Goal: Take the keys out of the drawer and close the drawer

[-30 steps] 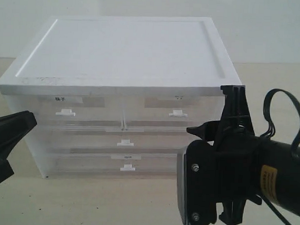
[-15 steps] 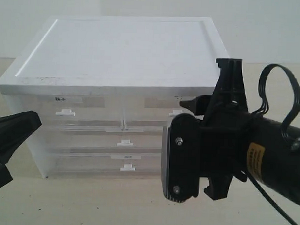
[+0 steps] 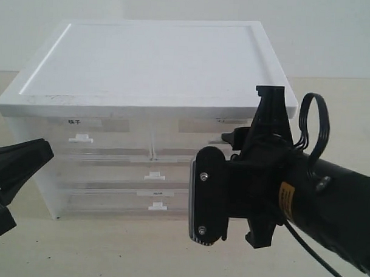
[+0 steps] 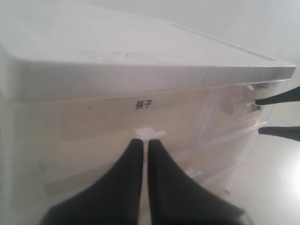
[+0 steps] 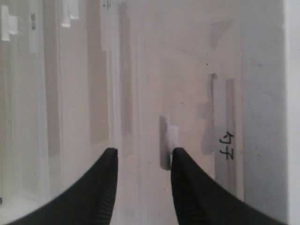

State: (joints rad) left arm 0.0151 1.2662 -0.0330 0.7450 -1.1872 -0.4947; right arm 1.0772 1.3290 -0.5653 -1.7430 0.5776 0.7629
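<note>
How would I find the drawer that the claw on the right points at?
Look at the white drawer cabinet. Its top row holds two half-width see-through drawers; yours is the right-hand drawer, facing the right gripper. Its label is faint and thin, while the left-hand drawer's is bold, and lower drawers run full width.

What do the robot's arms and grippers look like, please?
The left gripper and right gripper have matte black fingers tapering to points. The right arm is black, with a yellow label, looped black cables and a rounded plate with silver screws.
</note>
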